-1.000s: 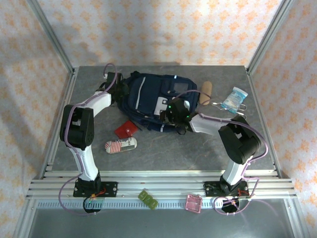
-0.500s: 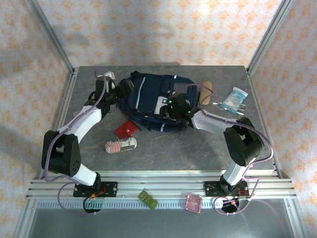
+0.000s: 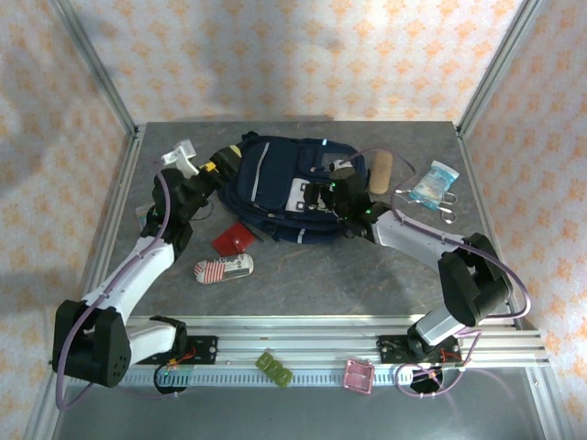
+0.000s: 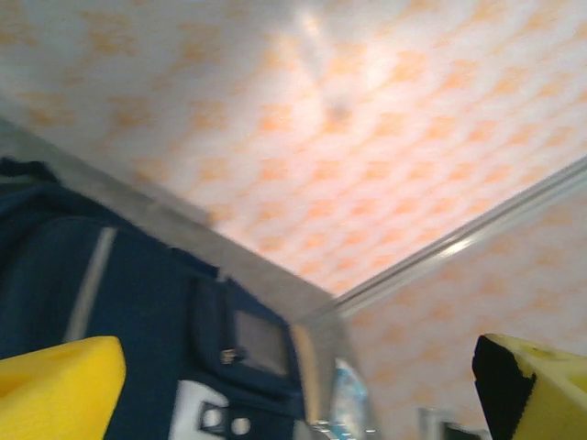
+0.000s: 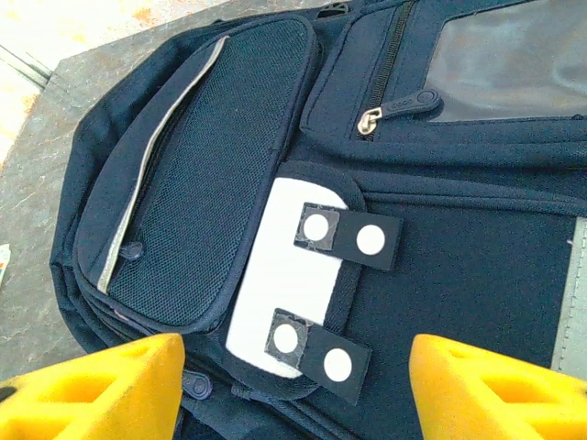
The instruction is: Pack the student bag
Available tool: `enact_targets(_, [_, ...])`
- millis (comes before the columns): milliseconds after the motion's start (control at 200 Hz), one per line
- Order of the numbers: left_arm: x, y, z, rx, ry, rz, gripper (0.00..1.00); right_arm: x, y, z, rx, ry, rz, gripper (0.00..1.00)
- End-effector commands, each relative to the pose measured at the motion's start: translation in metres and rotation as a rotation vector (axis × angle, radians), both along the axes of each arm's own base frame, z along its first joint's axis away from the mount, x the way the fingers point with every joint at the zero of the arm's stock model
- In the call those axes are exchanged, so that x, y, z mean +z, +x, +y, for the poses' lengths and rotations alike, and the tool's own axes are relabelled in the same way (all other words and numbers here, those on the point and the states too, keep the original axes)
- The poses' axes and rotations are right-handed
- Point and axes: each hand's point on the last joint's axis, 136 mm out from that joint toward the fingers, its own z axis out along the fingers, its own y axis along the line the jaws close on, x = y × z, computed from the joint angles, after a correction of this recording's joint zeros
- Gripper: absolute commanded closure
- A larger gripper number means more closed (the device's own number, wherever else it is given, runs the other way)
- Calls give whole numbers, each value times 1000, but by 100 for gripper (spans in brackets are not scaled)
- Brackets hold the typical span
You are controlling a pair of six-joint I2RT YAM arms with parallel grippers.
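The student bag (image 3: 280,188) lies flat at the back middle of the table, navy with a pale stripe and light grey patches. My left gripper (image 3: 227,158) sits at the bag's upper left corner. In the left wrist view the left gripper (image 4: 293,408) is open, yellow fingertips (image 4: 55,390) wide apart, and the bag (image 4: 156,312) lies beyond them. My right gripper (image 3: 332,191) hovers over the bag's right half. In the right wrist view the right gripper (image 5: 293,394) is open above the bag's grey patch (image 5: 275,275) with two black tabs, nothing between the pads.
A red pouch (image 3: 234,239) and a striped pencil case (image 3: 223,269) lie in front of the bag. A tan roll (image 3: 380,170), a blue-white packet (image 3: 433,181) and scissors (image 3: 438,206) lie to its right. Small green (image 3: 275,369) and pink (image 3: 358,376) items rest on the front rail.
The left arm has swung its elbow out and down to the left while its gripper stayed at the bag's left corner. The right gripper has shifted up and right over the bag.
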Motion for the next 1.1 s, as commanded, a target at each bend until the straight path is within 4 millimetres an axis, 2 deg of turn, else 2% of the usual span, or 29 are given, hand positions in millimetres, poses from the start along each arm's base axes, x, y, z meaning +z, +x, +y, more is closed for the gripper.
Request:
enact_targets(0, [20, -22, -8, -76, -246, -135, 1, 20, 5, -9, -30, 12, -66, 35])
enact_targets(40, [14, -18, -13, -84, -220, -96, 1, 19, 4, -11, -32, 8, -66, 34])
enact_targets(90, [-13, -8, -23, -80, -116, 53, 1, 18, 5, -15, -42, 0, -61, 34])
enact_targets(175, [-28, -13, -43, -99, 2, 99, 2, 12, 4, -23, -59, -13, -44, 34])
enact_targets(255, [-52, -10, -54, -118, 56, 214, 9, 5, 5, -31, -76, -17, -26, 34])
enact_targets(290, [-70, -8, -57, -116, 91, 305, 13, 3, 5, -33, -78, -17, -18, 34])
enact_targets(370, [-95, -9, -74, -150, 190, 427, 23, -6, 6, -37, -87, -33, 3, 34])
enact_targets(496, [-117, -16, -97, -148, 359, 537, 30, -15, 7, -37, -84, -58, 28, 34])
enact_targets(561, [-130, -17, -99, -113, 410, 608, 31, -22, 8, -37, -86, -72, 42, 34])
enact_targets(671, [-155, -17, -100, -82, 499, 729, 39, -33, 7, -34, -75, -68, 68, 34])
enact_targets(826, [-177, -15, -101, -18, 668, 835, 40, -45, 6, -30, -60, -56, 94, 34])
enact_targets(1091, [-213, -9, -105, 34, 673, 939, 38, -52, 4, -31, -63, -61, 97, 34])
